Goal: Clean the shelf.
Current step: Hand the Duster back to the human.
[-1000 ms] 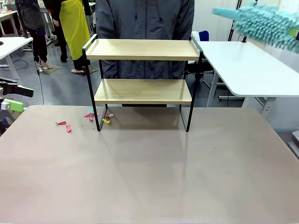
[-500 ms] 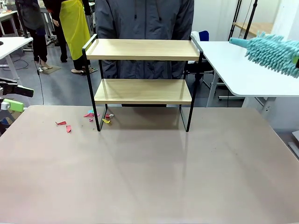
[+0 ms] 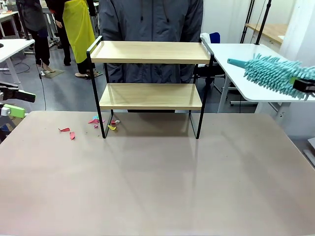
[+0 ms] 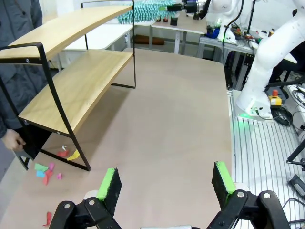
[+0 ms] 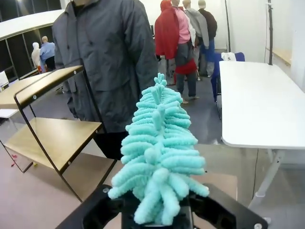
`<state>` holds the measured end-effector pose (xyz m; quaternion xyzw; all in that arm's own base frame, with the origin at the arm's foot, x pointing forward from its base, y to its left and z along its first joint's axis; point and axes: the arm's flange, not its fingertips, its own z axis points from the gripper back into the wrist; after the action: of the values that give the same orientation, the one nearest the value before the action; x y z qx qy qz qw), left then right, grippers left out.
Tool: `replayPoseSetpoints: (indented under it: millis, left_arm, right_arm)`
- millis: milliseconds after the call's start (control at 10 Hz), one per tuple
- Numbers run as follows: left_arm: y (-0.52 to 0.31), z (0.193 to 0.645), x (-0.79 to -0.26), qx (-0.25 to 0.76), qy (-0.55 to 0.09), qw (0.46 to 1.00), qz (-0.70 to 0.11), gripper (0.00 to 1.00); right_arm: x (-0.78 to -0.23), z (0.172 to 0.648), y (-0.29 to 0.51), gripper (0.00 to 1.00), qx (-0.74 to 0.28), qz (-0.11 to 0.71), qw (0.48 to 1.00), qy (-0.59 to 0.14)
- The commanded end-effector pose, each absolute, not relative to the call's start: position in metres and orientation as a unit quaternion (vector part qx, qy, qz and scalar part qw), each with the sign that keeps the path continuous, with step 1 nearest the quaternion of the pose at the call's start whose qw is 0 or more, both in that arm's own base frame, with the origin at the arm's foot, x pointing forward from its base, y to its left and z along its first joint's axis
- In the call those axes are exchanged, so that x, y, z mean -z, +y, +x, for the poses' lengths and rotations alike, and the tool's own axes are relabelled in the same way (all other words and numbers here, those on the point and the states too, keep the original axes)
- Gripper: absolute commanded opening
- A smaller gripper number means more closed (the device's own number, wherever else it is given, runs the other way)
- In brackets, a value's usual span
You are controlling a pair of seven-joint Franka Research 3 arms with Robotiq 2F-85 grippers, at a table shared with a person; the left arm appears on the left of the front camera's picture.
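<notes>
Broad bare tabletop (image 3: 157,182) lies between me and the shelf (image 3: 150,81), which stands at the far edge, its black legs on the table and a person in a grey jacket (image 3: 150,19) just behind it. Coloured paper scraps (image 3: 91,125) lie by its left legs; both wooden boards look bare. To its right, open air separates it from a white side table (image 3: 261,73).

My right gripper (image 3: 306,86) hangs at the right edge, level with the space between the boards and well apart from the shelf, clamped on a teal fluffy duster (image 3: 273,73) that points toward the shelf. My right wrist view looks along the duster, with the shelf's end rail off to the left.

My left gripper (image 4: 164,183) hovers high over the table, fingers spread wide, holding nothing; its view shows scraps under the lower board.
</notes>
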<state>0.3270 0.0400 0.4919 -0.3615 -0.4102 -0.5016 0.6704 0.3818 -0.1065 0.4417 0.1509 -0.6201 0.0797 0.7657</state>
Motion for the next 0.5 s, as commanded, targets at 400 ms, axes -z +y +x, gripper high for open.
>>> replayPoseSetpoints:
  millis: [400]
  left_arm:
    - [0.038,0.328,-0.494,0.495,-0.42,0.666,-0.368,1.0]
  right_arm:
    - [-0.442,0.382,-0.106,0.17,-0.08,0.151,0.766,-0.62]
